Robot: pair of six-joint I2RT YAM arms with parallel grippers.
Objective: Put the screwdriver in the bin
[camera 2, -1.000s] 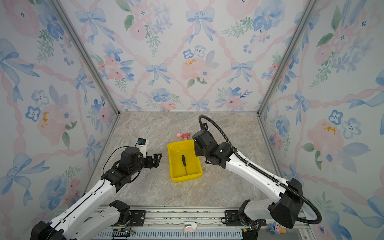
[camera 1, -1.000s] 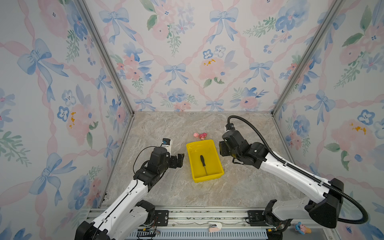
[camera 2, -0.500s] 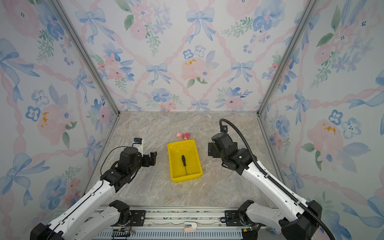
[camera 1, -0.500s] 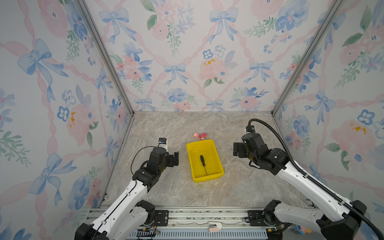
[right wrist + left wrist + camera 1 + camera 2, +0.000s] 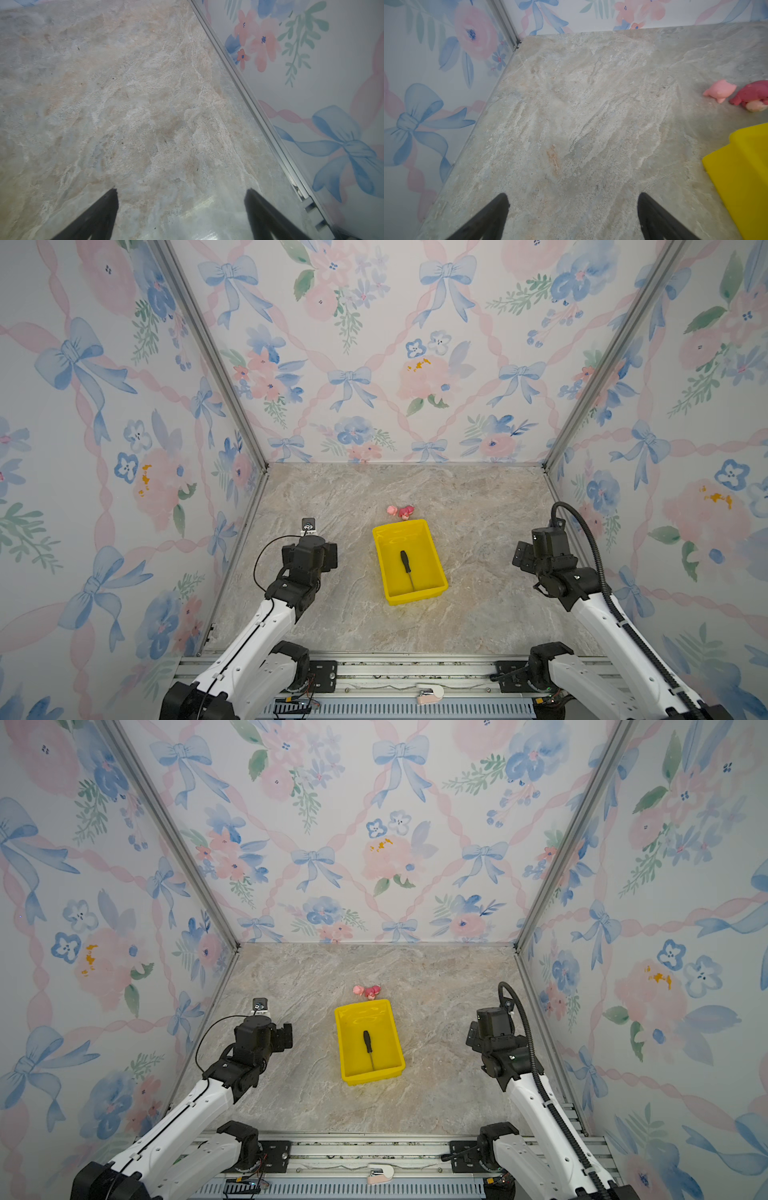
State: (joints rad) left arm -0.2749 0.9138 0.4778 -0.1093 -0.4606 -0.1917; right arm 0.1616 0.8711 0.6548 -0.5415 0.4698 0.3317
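A: Where is the screwdriver [image 5: 405,566] found?
B: Flat inside the bin [image 5: 415,597], handle toward the back.
A: And the jaws?
B: Left gripper [image 5: 573,199] and right gripper [image 5: 180,193] are seen spread wide, nothing held.
A: Handling?
B: Judged light and stiff — the black handle is best gripped.

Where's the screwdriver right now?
In both top views the screwdriver lies flat inside the yellow bin, near the scene's middle, its handle pointing toward the pink toys just behind the bin.
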